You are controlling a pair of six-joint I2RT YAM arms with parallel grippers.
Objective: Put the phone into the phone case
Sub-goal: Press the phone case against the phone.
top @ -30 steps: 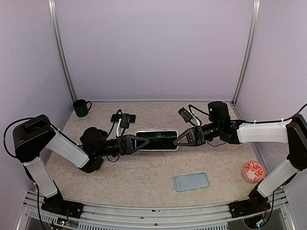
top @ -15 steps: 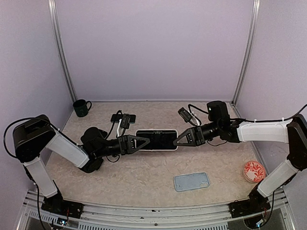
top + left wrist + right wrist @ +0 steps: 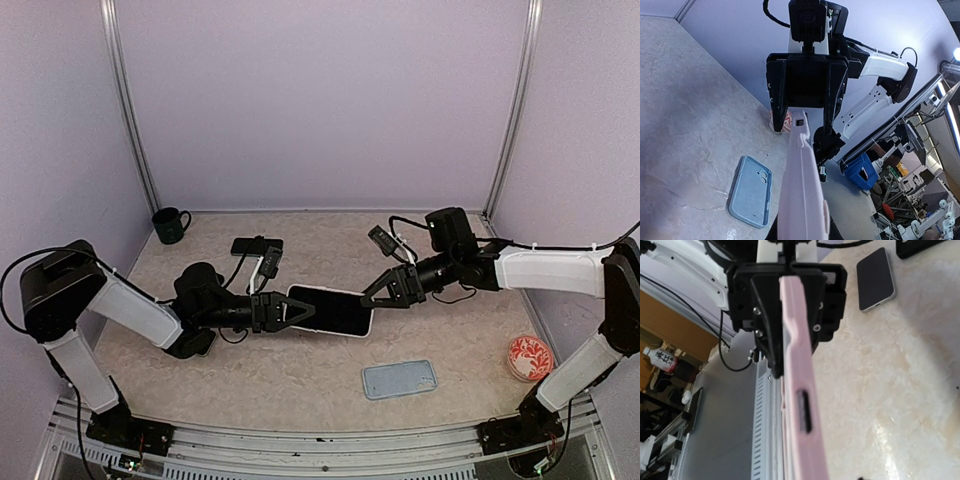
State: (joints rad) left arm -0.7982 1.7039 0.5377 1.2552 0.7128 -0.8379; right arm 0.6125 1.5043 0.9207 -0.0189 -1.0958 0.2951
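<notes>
A phone in a pink shell (image 3: pixel 335 311), dark screen up, hangs tilted above the table middle. My left gripper (image 3: pixel 281 312) is shut on its left end. In the left wrist view the phone (image 3: pixel 802 190) runs edge-on away from the fingers. My right gripper (image 3: pixel 368 298) stands open at the phone's right end; seen from the left wrist, the right gripper (image 3: pixel 803 129) has its fingers spread either side of the tip. The right wrist view shows the pink edge (image 3: pixel 800 405) with its port slot. A light blue phone case (image 3: pixel 400 380) lies empty, inside up, near the front.
A second dark phone (image 3: pixel 256 245) lies at the back left, near a black block. A green mug (image 3: pixel 170 226) stands in the back left corner. A red patterned dish (image 3: pixel 529 357) sits at the right edge. Metal posts and purple walls close in the table.
The right gripper has opened and let go of the phone's right end. The left gripper, which closed on the left end, has carried the phone slightly nearer and tilted it.
</notes>
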